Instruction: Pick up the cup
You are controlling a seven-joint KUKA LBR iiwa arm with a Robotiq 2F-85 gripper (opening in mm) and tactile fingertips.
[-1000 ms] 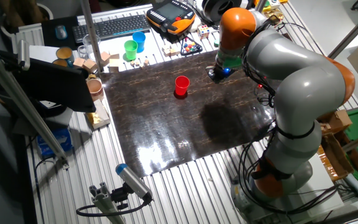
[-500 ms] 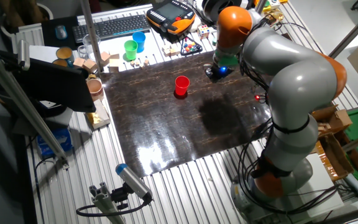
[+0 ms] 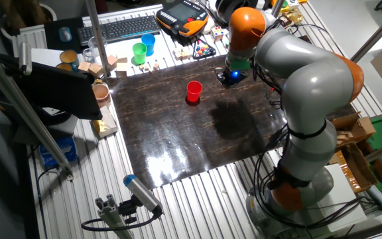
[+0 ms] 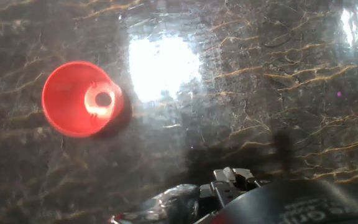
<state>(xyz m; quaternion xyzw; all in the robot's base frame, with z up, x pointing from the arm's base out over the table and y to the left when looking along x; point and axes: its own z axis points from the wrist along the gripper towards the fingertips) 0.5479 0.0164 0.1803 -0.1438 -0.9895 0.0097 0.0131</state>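
Claw hovering apart from the small red plastic cup (image 3: 193, 91)

The small, tapered, bright red cup (image 4: 81, 99) stands upright, mouth up, on the dark marbled surface (image 3: 178, 133). The claw (image 3: 231, 76) hangs above that surface, near the cup but not touching it; whether its fingers are spread or closed cannot be told.

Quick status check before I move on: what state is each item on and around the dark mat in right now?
red cup: upright, mouth open, standing free on the dark mat, ungrasped
end effector: above the mat, right of the red cup in the fixed view, holding nothing; finger opening not visible
green cup: upright, off the mat
blue cup: upright, beside the green cup
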